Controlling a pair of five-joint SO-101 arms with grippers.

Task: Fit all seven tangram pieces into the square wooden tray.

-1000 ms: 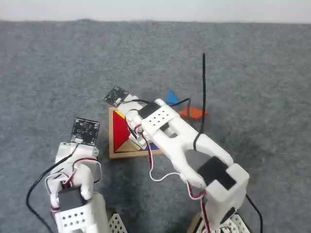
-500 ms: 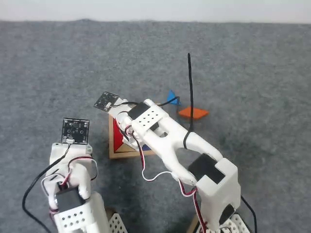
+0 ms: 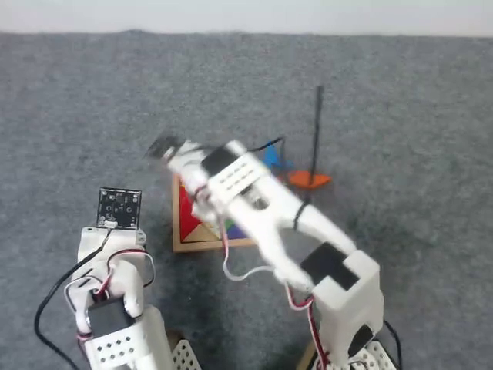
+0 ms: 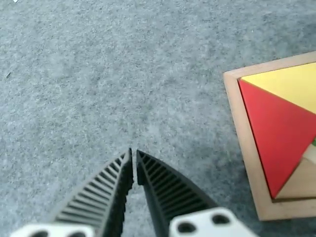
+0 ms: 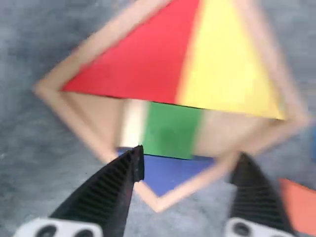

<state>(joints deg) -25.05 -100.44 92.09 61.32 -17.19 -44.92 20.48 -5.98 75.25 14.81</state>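
The square wooden tray point(image 5: 64, 106) lies under my right gripper point(image 5: 190, 160), which hangs open above it with nothing between its fingers. Inside the tray I see a red triangle point(image 5: 143, 64), a yellow triangle point(image 5: 222, 69), a green piece point(image 5: 170, 131) and a blue piece point(image 5: 170, 173). In the high view the right arm covers most of the tray point(image 3: 181, 245); the red triangle point(image 3: 189, 208) shows at its left side. An orange piece point(image 3: 308, 179) and a blue triangle point(image 3: 271, 154) lie on the carpet beyond the tray. My left gripper point(image 4: 133, 153) is shut over bare carpet, left of the tray corner point(image 4: 247, 148).
Grey carpet covers the whole table. A black cable point(image 3: 316, 131) rises from the right arm above the orange piece. The left arm's base point(image 3: 115, 331) stands at the near left, with open carpet to its left and far side.
The right arm rose a little over the tray and is still moving. The left arm shifted only slightly to the left. The loose orange and blue pieces kept their places.
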